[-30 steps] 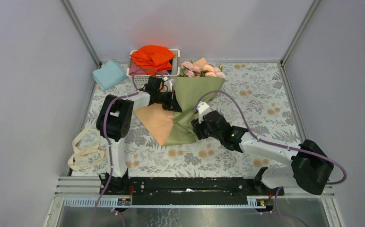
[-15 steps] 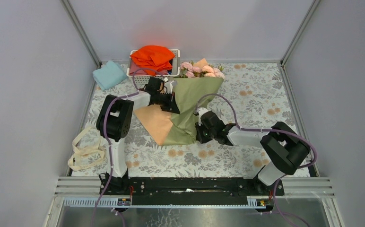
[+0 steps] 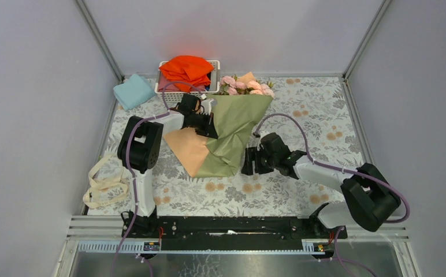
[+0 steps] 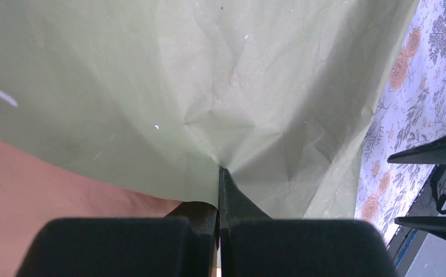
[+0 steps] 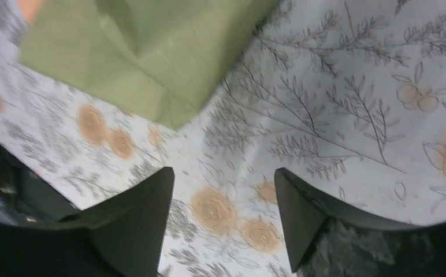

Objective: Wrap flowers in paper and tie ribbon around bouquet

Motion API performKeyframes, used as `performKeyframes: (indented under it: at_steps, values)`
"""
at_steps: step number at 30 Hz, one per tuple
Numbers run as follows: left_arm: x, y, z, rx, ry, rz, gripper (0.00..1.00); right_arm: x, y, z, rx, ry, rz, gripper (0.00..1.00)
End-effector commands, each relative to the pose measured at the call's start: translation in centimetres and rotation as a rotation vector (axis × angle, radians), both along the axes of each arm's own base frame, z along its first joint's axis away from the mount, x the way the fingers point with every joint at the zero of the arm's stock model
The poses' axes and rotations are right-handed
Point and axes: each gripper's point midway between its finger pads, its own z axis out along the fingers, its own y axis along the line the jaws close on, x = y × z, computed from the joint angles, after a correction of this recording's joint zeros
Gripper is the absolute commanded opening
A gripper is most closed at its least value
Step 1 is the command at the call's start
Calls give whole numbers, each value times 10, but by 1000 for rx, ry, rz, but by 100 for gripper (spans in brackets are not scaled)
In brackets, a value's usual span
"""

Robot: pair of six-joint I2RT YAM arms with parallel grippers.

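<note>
Lying on the tabletop (image 3: 319, 109), the bouquet (image 3: 235, 124) has its flowers (image 3: 245, 84) at its far end. The left pincer (image 3: 209, 130) sits at its left edge, the right pincer (image 3: 247, 161) just right of its tip. Left wrist: pincer closed, pinching the paper (image 4: 238, 86). Right wrist: pincer spread, empty, near the bouquet's tip.

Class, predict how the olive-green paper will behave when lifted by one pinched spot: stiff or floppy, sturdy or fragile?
Probably floppy: the paper puckers into creases where the left gripper pinches it. Likely light and tear-prone: it looks thin, crinkled.
</note>
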Motion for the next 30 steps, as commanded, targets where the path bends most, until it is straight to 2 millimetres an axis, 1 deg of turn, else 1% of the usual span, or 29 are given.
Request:
performKeyframes:
  at_steps: [1, 2, 4, 7, 9, 10, 13, 15, 16, 19, 22, 26, 30]
  values:
    - [0, 1, 13, 13, -42, -13, 0, 37, 49, 37, 303, 55, -101, 79]
    - [-1, 1, 12, 13, -40, -13, 0, 40, 56, 36, 342, 86, -122, 80]
    - [-4, 1, 11, 14, -34, -13, 0, 46, 66, 27, 378, 136, -146, 80]
    - [-6, 3, 9, 19, -30, -11, 0, 52, 72, 16, 379, 171, -176, 72]
    - [-7, 3, 9, 22, -31, -10, 0, 52, 68, 5, 361, 190, -200, 66]
    - [-7, 3, 9, 21, -31, -10, 0, 51, 67, 1, 366, 201, -211, 57]
    - [-6, 3, 11, 21, -37, -10, 0, 47, 62, -7, 398, 239, -235, 21]
    - [-2, 6, 12, 32, -49, 2, 0, 43, 56, -11, 394, 253, -250, 5]
    - [2, 8, 12, 44, -56, 12, 0, 41, 51, -12, 386, 251, -257, 0]
    - [9, 15, 10, 77, -65, 35, 0, 29, 36, -17, 359, 261, -267, 0]
    - [5, 19, 4, 100, -62, 32, 0, 14, 23, -23, 332, 276, -270, 0]
    - [-10, 17, 2, 87, -36, 3, 0, -9, 15, -30, 307, 321, -231, 0]
    - [-29, 11, 4, 76, -17, -27, 0, -24, 7, -34, 265, 349, -193, 0]
